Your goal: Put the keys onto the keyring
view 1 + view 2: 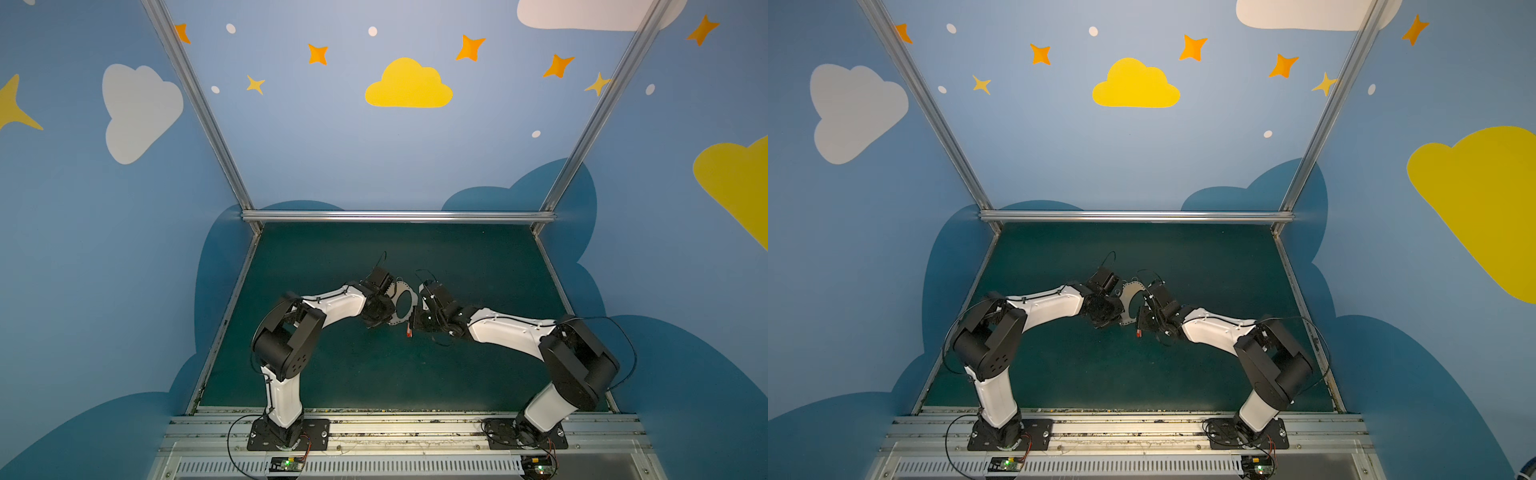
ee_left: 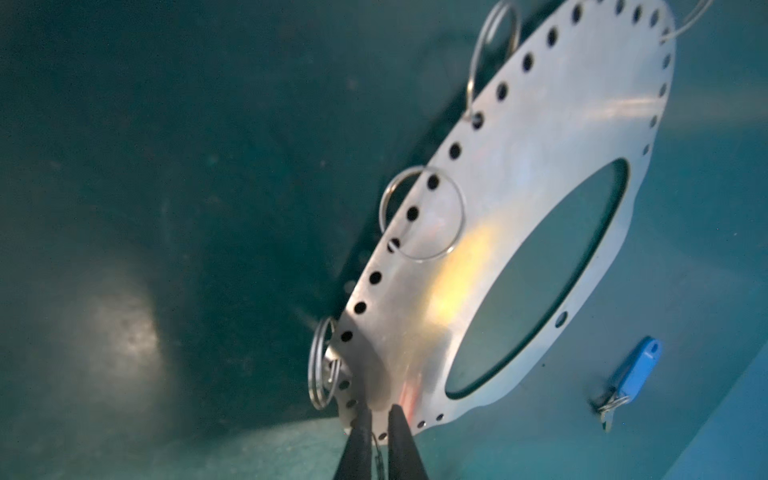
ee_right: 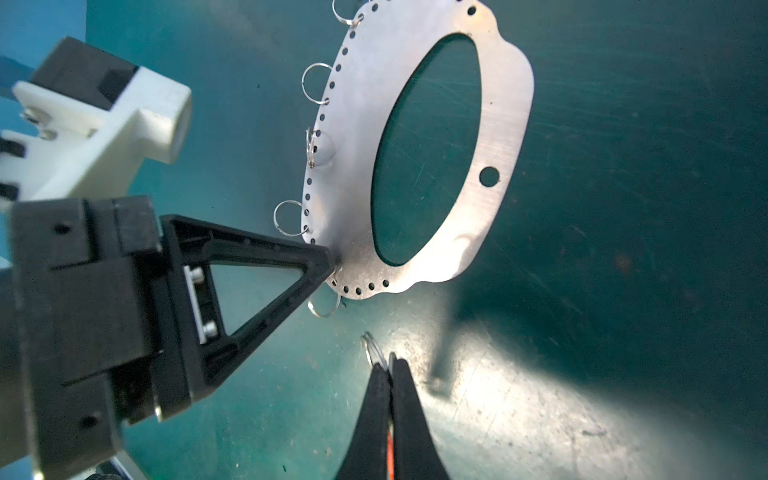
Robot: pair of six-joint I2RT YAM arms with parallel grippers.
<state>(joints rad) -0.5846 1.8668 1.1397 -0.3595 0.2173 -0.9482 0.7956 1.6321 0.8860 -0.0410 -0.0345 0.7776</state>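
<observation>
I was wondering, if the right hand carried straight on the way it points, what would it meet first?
Most likely the keyring, at its perforated near rim just beside the left hand pinching it. The split ring protruding from the right hand would touch first, though depth is unclear.

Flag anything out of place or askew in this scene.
The keyring stands tilted over the mat, pinched at its edge by the left gripper. The blue-tagged key lies alone on the mat, away from it. Nothing looks damaged.

Dark green tabletop inside blue walls (painted clouds, orange stars), aluminium frame rail
</observation>
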